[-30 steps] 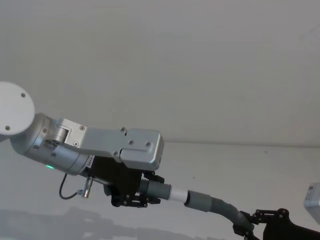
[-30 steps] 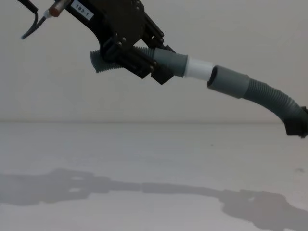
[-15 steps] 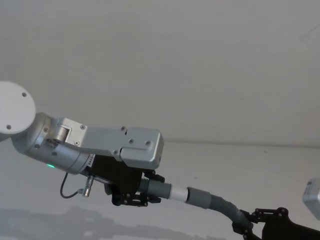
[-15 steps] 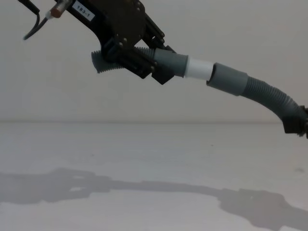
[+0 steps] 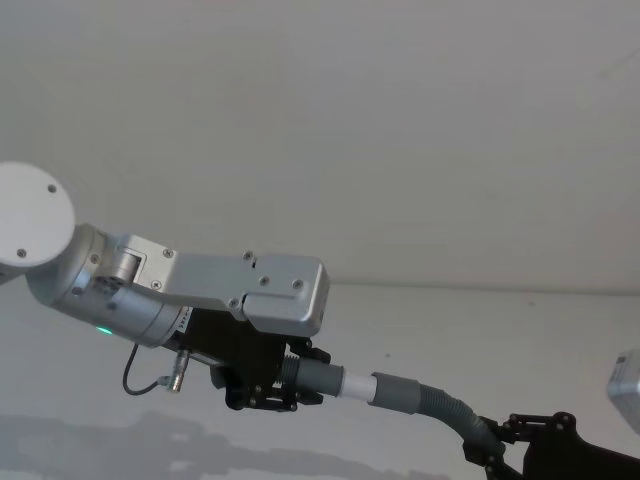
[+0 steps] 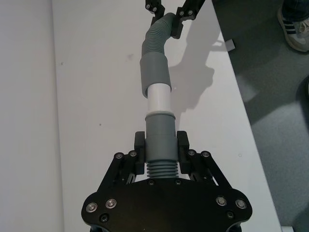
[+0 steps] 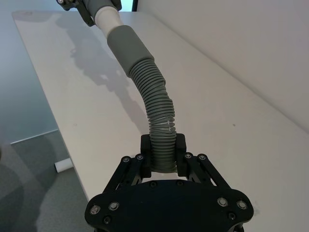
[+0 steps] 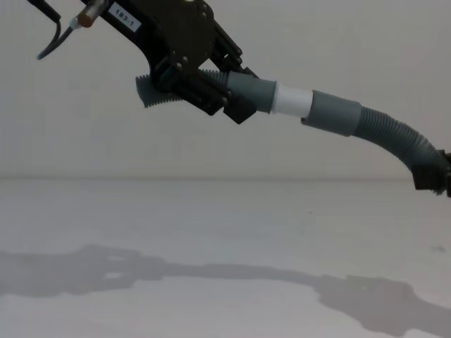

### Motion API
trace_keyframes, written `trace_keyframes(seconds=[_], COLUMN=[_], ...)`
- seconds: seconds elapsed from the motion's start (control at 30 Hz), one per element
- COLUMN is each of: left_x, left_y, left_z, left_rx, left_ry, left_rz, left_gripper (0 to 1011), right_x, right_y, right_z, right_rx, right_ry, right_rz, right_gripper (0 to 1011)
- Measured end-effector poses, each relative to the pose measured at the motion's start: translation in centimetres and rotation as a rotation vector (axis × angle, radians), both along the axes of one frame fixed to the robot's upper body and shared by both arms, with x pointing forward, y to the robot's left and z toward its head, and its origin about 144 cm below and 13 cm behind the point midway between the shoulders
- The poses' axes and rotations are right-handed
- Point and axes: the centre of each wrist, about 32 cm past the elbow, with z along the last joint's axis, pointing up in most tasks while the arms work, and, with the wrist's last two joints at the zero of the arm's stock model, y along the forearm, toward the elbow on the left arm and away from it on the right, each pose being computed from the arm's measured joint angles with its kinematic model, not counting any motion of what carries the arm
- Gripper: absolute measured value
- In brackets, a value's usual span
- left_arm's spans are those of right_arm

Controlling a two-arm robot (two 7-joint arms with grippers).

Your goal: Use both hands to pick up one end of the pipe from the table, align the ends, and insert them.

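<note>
Both pipe pieces hang in the air above the white table (image 8: 211, 225). My left gripper (image 5: 265, 385) (image 8: 211, 88) (image 6: 161, 145) is shut on the shorter corrugated piece (image 6: 159, 137) just behind its white tip (image 8: 292, 102) (image 6: 158, 99). My right gripper (image 7: 163, 150) (image 5: 495, 450) is shut on the longer curved grey hose (image 7: 157, 111) (image 8: 394, 137). The hose's smooth cuff (image 8: 335, 113) (image 6: 155, 72) (image 7: 126, 46) sits over the front of the white tip, in line with it. A short band of white shows between the two grey parts.
The table's long edge (image 6: 251, 130) runs beside the pipe, with dark floor beyond it. A person's shoes (image 6: 294, 24) stand on that floor, away from the work. A plain pale wall (image 8: 317, 42) lies behind. Arm shadows fall on the table (image 8: 141, 264).
The cuff has slid farther over the white tip, so less white shows. The right gripper has shifted slightly toward the left one; the left has barely moved.
</note>
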Motion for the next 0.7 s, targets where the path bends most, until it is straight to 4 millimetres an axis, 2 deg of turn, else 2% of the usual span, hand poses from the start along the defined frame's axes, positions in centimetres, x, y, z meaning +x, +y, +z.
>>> trace_keyframes(seconds=[0.7], left_x=[0.26], left_y=[-0.01], left_z=[-0.05], left_rx=[0.000], left_ry=[0.003], left_rz=[0.006], left_gripper=[352], right_x=[0.31], right_y=[-0.53], right_z=[0.00], right_rx=[0.028], right_ry=[-0.048], right_rz=[0.069], right_gripper=[255])
